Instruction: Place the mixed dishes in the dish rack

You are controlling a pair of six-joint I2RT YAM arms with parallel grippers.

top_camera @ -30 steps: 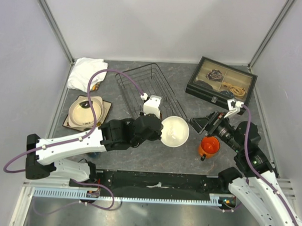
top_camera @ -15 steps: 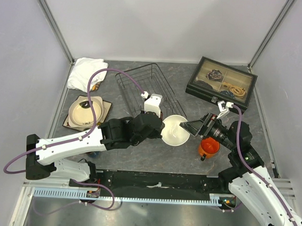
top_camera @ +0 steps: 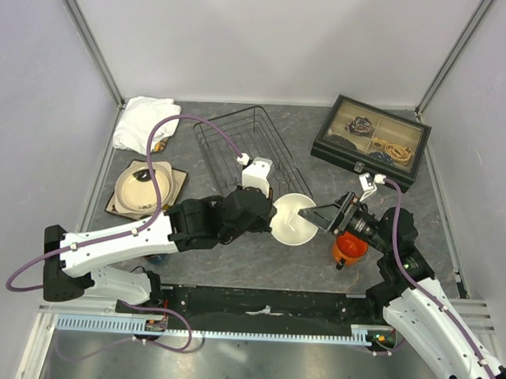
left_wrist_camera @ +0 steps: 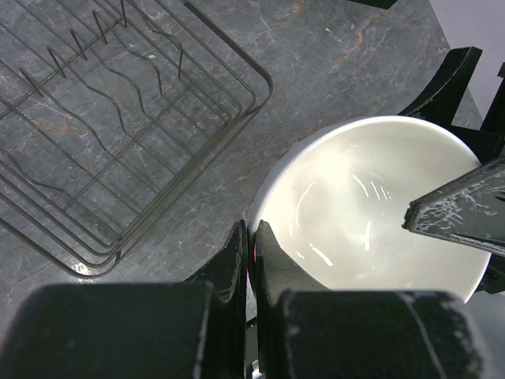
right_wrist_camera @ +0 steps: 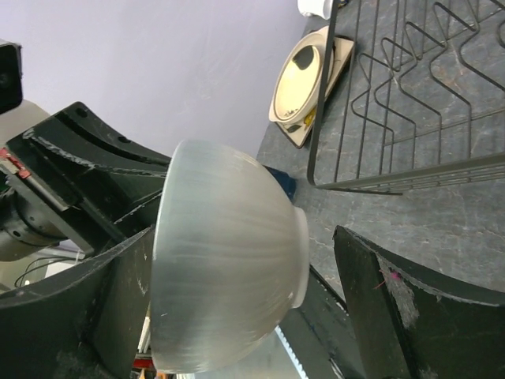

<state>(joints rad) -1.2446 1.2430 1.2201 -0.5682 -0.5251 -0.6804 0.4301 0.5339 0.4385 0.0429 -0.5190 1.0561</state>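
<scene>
**Bowl held between both arms, middle of the counter.** The left gripper is clamping the rim of the white bowl, one finger inside the wall and one outside. It is holding the bowl just off the near right corner of the dish rack. The bowl is held clear of the counter. The right gripper is standing spread wide, its two fingers straddling the bowl's outer wall but not closed on it, so it is grasping nothing. The rack, lying toward the far edge, is holding no dish. The orange mug is sitting upright toward the near right edge, just beside the right arm. The cream plate is resting on the square patterned plate near the left edge. A white cloth is lying in the far left corner and a glass-lidded box in the far right corner. Judged from this layout, the task is only beginning: all four dishes are waiting outside the rack, and the bowl appears to be the first one going in.
</scene>
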